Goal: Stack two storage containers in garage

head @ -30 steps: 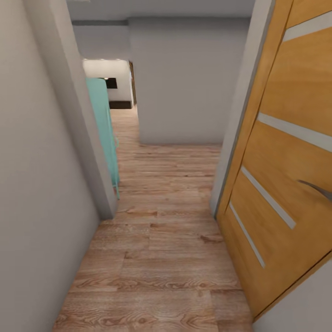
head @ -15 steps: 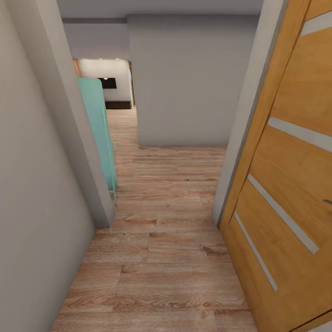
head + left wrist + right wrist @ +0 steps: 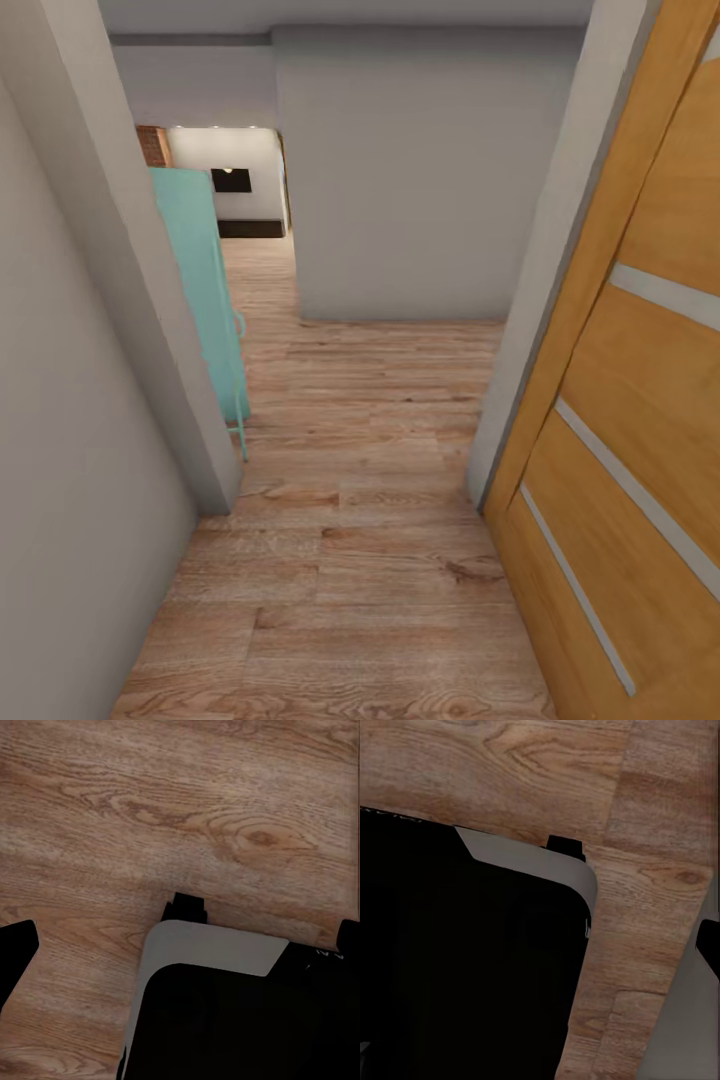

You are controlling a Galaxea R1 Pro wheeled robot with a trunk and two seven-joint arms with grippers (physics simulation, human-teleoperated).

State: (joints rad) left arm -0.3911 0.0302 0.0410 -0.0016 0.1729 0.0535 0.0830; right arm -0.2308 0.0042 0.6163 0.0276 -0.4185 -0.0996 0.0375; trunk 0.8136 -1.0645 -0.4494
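We're in a narrow passage, and the biggest thing in front of us is the light wood plank floor point(image 3: 350, 520) running ahead between plain grey walls point(image 3: 70, 420). On the right stands an open orange-brown wooden door with pale frosted strips point(image 3: 630, 440). Left of centre, a tall turquoise panel point(image 3: 200, 280) leans past the wall corner, and far beyond it there's a sliver of red brick point(image 3: 152, 145) and a dark low cabinet point(image 3: 250, 228), which I'd judge to be the living room. The red-orange bins aren't in sight from here, so they're presumably up ahead there. My guess is they'll be light, stiff and a touch slick, best pinched on a long wall's rim near its middle. The wrist views look down on planks and the robot's black base point(image 3: 240, 1020); I can't tell whether either gripper is spread or pressed together.
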